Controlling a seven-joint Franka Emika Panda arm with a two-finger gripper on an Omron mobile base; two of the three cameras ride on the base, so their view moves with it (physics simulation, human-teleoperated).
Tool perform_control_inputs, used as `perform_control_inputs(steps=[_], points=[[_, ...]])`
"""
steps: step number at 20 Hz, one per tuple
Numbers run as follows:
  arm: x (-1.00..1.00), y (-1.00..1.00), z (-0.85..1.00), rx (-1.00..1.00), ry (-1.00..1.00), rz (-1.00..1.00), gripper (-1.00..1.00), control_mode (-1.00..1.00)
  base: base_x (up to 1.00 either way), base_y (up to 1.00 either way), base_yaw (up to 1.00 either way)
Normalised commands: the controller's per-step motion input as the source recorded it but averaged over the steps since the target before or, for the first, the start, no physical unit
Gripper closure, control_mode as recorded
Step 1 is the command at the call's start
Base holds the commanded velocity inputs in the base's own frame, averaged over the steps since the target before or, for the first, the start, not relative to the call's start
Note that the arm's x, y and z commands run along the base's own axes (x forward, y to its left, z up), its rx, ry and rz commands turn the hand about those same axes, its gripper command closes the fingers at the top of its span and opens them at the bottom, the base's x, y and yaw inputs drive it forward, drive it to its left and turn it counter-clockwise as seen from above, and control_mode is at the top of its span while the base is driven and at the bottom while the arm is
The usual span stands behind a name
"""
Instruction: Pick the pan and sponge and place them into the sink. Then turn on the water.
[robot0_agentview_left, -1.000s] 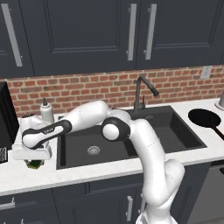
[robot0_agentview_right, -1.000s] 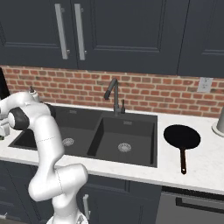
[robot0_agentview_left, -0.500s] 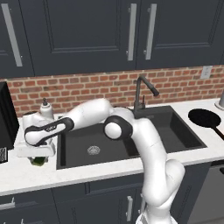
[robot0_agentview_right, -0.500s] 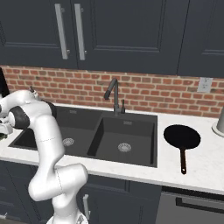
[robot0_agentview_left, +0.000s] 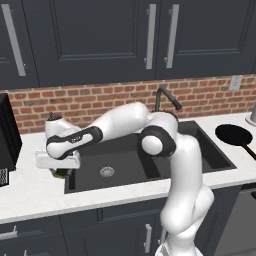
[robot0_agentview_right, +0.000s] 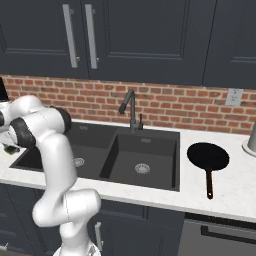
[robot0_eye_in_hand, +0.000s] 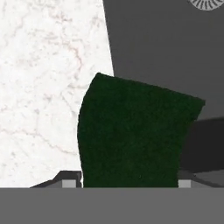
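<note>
Neither basin of the sink (robot0_agentview_right: 125, 150) holds anything yet, no water runs from the faucet (robot0_agentview_right: 129, 107), and the pan (robot0_agentview_right: 208, 158) lies untouched on the table (robot0_agentview_right: 235, 190) right of the sink. The gripper (robot0_agentview_left: 58, 161) is closed on the sponge (robot0_eye_in_hand: 133, 135), hanging over the sink's left rim, so its drop looks nearest to done.

Left base view: we look from behind the arm's left, forward and down over the dark grey double-basin sink (robot0_agentview_left: 150, 155), white marble counter (robot0_agentview_left: 30, 192) and red brick backsplash (robot0_agentview_left: 100, 102).

Right base view: we look from behind its right; shared are that sink (robot0_agentview_right: 150, 155), counter (robot0_agentview_right: 230, 192) and backsplash (robot0_agentview_right: 180, 105).

Hand view: we look close along the gripper onto the dark green rectangular sponge (robot0_eye_in_hand: 133, 135), straddling the counter edge and basin.
</note>
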Motion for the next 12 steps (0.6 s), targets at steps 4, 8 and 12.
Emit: perform_control_inputs(steps=[4, 8, 12], points=[[-0.35, -0.99, 0.36, 0.06, -0.09, 0.02, 1.0, -1.0, 0.0, 0.0, 0.0], [-0.41, -1.0, 0.32, 0.02, -0.05, 0.03, 1.0, -1.0, 0.0, 0.0, 0.0], [-0.38, -0.98, 0.33, 0.0, 0.0, 0.05, 1.0, -1.0, 0.0, 0.0, 0.0]])
